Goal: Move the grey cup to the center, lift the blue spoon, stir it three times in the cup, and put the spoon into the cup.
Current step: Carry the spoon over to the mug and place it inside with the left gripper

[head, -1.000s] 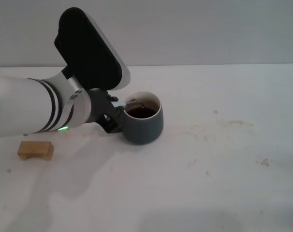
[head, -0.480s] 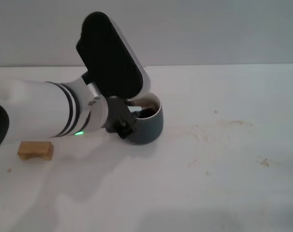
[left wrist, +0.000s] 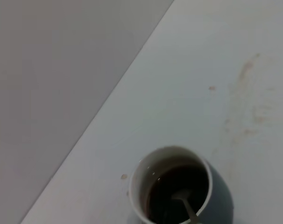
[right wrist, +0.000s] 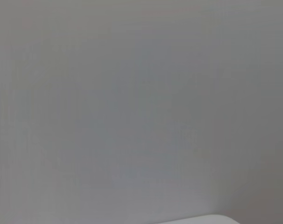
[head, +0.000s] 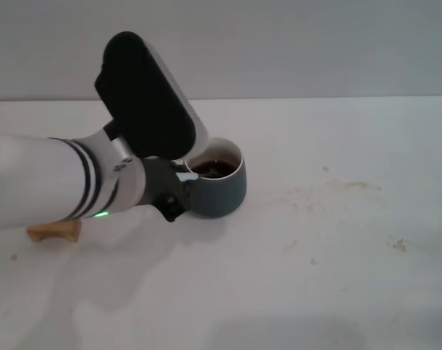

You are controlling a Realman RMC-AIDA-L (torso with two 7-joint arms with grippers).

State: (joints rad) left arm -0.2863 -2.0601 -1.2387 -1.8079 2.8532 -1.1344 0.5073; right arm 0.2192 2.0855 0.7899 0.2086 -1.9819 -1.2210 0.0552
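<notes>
The grey cup stands mid-desk with the blue spoon dipped in its dark liquid.
Ceramic, hefty, slick-glazed and spillable; the slim stiff spoon is best pinched by its handle, where the left gripper sits at the rim, its closure unclear. White desk faintly stained, wooden block nearby; right gripper unseen.

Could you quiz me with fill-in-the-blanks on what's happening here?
1. The left gripper works at the rim of the grey ____.
2. The blue spoon has its bowl dipped in the dark ____.
3. A wooden block lies on the ____ table.
Missing words: cup; liquid; white
</notes>
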